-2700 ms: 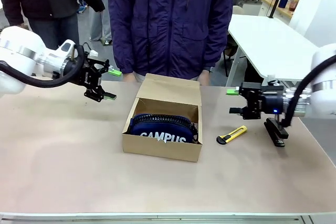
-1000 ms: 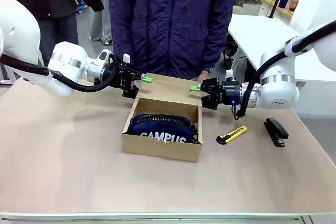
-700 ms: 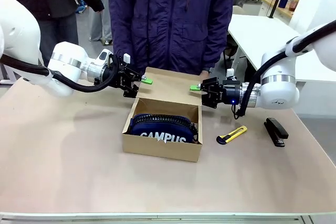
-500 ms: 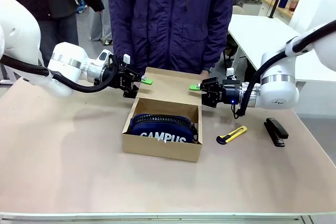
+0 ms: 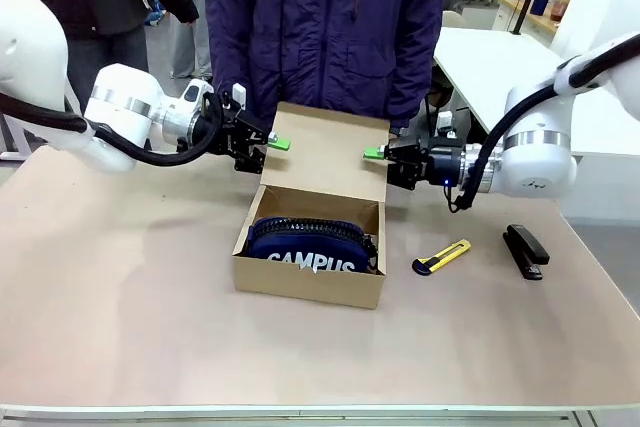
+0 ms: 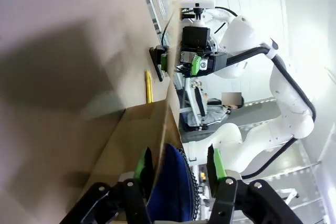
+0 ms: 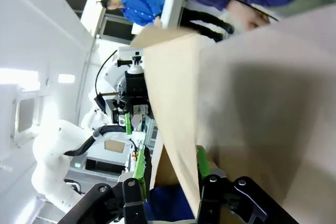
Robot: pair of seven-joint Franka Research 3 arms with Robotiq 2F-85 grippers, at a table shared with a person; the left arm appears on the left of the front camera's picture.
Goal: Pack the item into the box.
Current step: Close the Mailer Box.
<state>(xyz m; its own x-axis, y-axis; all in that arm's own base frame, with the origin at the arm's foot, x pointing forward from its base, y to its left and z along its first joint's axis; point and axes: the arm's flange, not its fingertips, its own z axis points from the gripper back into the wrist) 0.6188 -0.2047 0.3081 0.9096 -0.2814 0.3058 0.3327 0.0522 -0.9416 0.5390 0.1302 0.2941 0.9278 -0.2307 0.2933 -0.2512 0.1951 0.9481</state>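
Note:
The brown cardboard box [image 5: 305, 282] sits mid-table with the navy "CAMPUS" pouch [image 5: 310, 242] lying inside it. Its hinged lid [image 5: 325, 157] leans back behind the box, only partly raised. My left gripper [image 5: 268, 151] is at the lid's left edge and my right gripper [image 5: 378, 161] at its right edge. Both are partly closed, each with its green-padded fingers straddling the cardboard edge. In the left wrist view my left gripper [image 6: 178, 163] frames the lid's edge and the pouch [image 6: 173, 187]. Seen from the right wrist, my right gripper [image 7: 170, 165] has the lid [image 7: 252, 103] running between its fingers.
A yellow utility knife [image 5: 442, 257] and a black stapler [image 5: 526, 250] lie on the table right of the box. A person in a dark blue jacket [image 5: 330, 37] stands close behind the lid. The near and left parts of the table [image 5: 120, 327] are bare.
Both grippers came in from the table's sides to the lid's edges, then rose. The lid has risen a little but still leans back. The pouch and box have not moved.

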